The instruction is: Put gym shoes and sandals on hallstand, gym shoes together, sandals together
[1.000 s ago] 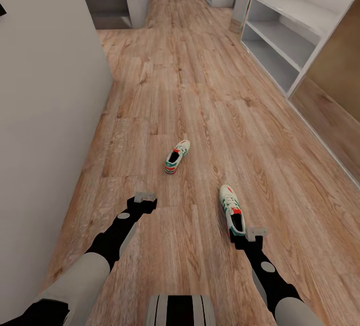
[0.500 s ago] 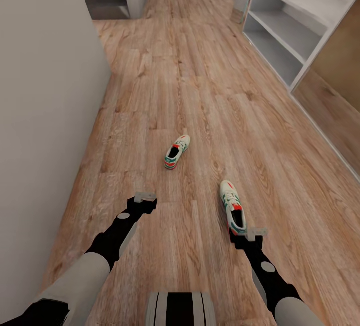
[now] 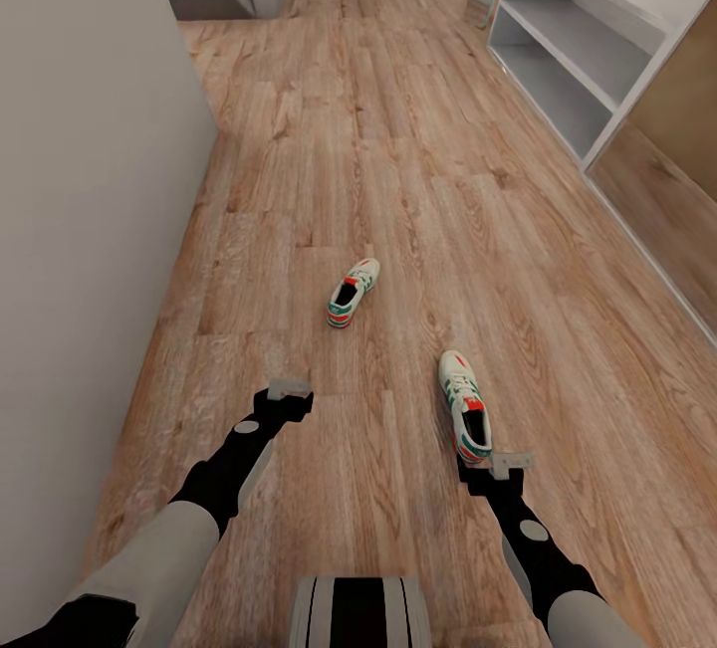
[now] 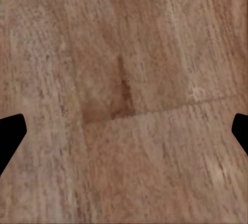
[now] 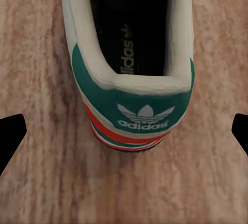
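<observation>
Wood-plank corridor floor (image 3: 398,160) has shifted slightly up in my head view, and the nearer gym shoe (image 3: 466,417) now lies heel-first at 12 o'clock of my spread right tool (image 3: 495,470). My left tool (image 3: 289,393) hangs spread; the other gym shoe (image 3: 353,292) sits at 1 o'clock, the hallstand (image 3: 588,41) at 2 o'clock.

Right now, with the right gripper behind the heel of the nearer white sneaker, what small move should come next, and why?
Probably lower the right gripper onto the nearer white green-striped sneaker. The right wrist view shows its green heel centred between the open fingers, lying on the wood-plank floor. The light-grey hallstand stands ahead on the right.
</observation>
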Robot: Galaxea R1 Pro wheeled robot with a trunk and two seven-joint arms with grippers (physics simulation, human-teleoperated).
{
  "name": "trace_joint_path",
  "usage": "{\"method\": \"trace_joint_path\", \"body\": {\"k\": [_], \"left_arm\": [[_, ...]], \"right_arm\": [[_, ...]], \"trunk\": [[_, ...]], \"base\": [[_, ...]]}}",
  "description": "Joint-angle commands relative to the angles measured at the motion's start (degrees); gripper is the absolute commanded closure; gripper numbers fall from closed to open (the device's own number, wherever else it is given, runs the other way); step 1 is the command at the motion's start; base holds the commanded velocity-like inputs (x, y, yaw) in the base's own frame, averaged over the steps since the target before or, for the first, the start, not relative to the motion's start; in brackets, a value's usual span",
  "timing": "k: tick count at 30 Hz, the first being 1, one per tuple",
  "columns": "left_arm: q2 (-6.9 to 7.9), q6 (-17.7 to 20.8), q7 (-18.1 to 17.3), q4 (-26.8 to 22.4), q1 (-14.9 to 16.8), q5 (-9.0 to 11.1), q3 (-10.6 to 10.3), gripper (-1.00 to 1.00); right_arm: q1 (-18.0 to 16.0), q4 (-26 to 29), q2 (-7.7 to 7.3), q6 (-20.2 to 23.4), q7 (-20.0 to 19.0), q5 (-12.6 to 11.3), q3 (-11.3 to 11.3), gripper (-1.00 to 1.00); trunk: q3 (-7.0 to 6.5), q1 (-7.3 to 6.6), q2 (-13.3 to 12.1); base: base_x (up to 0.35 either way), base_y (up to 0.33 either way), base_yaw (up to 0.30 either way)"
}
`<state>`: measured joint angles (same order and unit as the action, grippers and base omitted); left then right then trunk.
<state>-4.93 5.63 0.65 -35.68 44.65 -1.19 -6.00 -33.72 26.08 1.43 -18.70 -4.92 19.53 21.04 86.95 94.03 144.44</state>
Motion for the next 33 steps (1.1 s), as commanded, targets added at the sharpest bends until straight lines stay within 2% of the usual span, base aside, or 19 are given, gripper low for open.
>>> {"method": "trace_joint_path", "body": {"k": [1, 33], "left_arm": [[0.01, 0.3, 0.1, -0.2, 0.0, -0.1, -0.1, -1.0], [0.01, 0.3, 0.1, -0.4, 0.0, -0.1, -0.1, -1.0]], "right_arm": [[0.0, 0.0, 0.06, -0.2, -0.5, 0.2, 0.5, -1.0], [0.0, 0.1, 0.06, -0.2, -0.5, 0.2, 0.5, -1.0]], "trunk": [[0.03, -0.01, 0.0], [0.03, -0.01, 0.0]], "base": [[0.0, 0.0, 0.0], [0.026, 0.0, 0.0]]}}
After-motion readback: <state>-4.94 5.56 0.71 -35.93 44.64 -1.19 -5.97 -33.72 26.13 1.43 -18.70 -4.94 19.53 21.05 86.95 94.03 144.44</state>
